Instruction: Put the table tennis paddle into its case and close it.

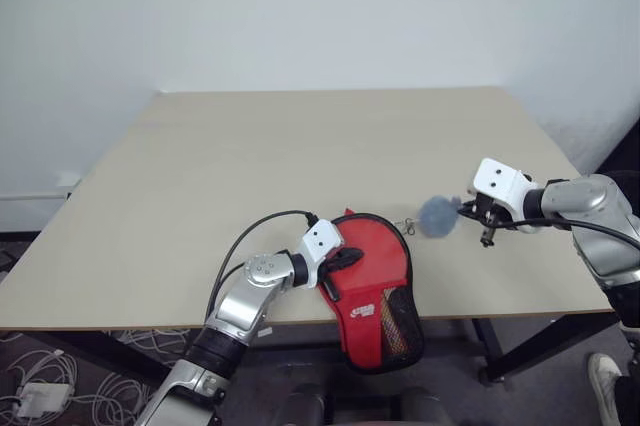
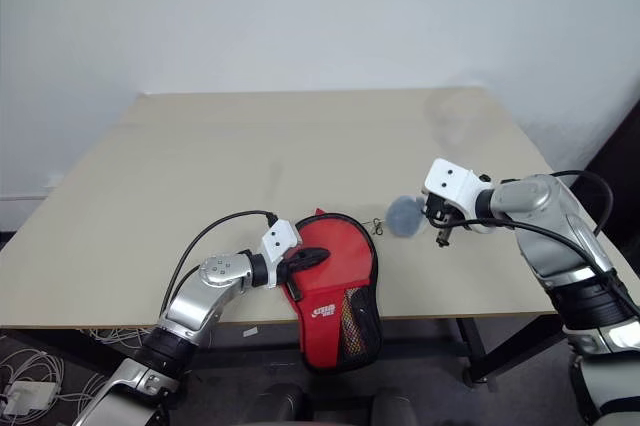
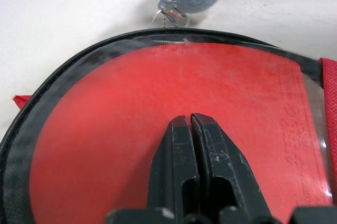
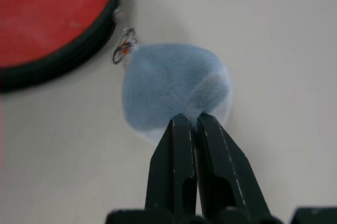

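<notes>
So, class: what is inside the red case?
Through the clear panel of the case a red rubber face shows, the table tennis paddle. Its handle is covered by the case fabric. The shut left gripper rests on the panel.

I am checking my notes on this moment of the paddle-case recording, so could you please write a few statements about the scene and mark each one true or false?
1. The case lies at the near edge of the table, partly overhanging it. True.
2. The right gripper is open above the bare table. False: it is shut on the blue pompom.
3. The left gripper is shut and rests on the case's clear panel. True.
4. The pompom lies on top of the case. False: it is beside the case, joined to the zip end by small metal rings.
5. The red paddle face shows through the clear panel. True.
</notes>
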You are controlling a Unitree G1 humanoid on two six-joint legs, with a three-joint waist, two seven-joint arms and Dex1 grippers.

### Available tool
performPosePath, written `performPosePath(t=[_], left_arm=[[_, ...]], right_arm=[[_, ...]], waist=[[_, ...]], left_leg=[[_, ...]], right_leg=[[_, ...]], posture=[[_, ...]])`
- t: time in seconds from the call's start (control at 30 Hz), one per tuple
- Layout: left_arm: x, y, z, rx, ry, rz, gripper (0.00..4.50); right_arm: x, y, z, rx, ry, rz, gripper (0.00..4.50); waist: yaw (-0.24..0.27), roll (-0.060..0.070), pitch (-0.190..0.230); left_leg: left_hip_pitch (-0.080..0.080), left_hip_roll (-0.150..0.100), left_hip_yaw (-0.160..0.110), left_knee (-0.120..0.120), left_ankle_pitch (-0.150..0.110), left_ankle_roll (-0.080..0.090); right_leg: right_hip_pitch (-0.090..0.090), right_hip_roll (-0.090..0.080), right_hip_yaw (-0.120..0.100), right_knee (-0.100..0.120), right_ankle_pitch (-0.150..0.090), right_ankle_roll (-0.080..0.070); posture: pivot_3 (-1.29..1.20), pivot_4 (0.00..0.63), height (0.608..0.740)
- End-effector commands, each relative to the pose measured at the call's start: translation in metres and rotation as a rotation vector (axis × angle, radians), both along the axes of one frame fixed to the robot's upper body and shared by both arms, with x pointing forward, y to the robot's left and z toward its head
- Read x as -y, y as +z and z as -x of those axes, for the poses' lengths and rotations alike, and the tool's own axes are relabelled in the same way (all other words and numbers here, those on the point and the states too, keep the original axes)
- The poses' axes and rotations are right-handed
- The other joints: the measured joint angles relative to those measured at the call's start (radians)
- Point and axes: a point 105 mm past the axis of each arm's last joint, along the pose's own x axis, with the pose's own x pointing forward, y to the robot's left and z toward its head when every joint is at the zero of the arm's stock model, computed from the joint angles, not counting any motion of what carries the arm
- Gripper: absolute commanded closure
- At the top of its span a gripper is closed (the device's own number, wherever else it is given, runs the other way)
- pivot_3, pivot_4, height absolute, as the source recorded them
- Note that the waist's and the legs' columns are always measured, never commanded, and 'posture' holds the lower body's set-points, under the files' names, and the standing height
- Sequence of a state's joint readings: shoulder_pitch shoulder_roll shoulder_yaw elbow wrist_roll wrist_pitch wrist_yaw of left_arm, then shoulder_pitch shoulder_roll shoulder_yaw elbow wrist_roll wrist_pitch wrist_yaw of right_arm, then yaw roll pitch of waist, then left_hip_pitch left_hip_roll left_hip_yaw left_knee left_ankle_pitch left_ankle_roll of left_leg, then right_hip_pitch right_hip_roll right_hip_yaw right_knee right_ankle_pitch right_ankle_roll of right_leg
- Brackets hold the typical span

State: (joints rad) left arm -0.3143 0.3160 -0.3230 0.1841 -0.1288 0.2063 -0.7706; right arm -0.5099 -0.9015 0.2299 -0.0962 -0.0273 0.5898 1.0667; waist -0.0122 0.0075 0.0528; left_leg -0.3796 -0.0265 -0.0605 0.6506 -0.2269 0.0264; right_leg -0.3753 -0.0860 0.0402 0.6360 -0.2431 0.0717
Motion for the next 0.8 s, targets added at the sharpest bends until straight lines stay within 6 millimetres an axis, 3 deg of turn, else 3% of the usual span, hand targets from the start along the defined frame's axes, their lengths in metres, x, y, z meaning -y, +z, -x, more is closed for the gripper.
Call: performPosePath(t=[0.03,0.8], left_arm=[[-0.018,-0.033,0.005,-0.116,0.052,-0.083,4.5],[-0.02,-0.032,-0.002,-0.114,0.054,-0.088,4.5]], right_arm=[[0.003,0.015,0.01,0.034,0.084,0.046,4.46],[0.026,0.01,0.089,-0.204,0.361,0.166,4.46]], waist=[[0.001,0.0,0.0],[0.012,0.0,0.0]], left_leg=[[0.0,0.0,0.0,0.0,0.0,-0.001],[0.0,0.001,0.0,-0.003,-0.003,-0.004]], right_leg=[[0.0,0.0,0.0,0.0,0.0,0.0],[0.002,0.0,-0.001,-0.009,0.0,0.0]], posture=[[0.0,0.0,0.74],[0.0,0.0,0.74]])
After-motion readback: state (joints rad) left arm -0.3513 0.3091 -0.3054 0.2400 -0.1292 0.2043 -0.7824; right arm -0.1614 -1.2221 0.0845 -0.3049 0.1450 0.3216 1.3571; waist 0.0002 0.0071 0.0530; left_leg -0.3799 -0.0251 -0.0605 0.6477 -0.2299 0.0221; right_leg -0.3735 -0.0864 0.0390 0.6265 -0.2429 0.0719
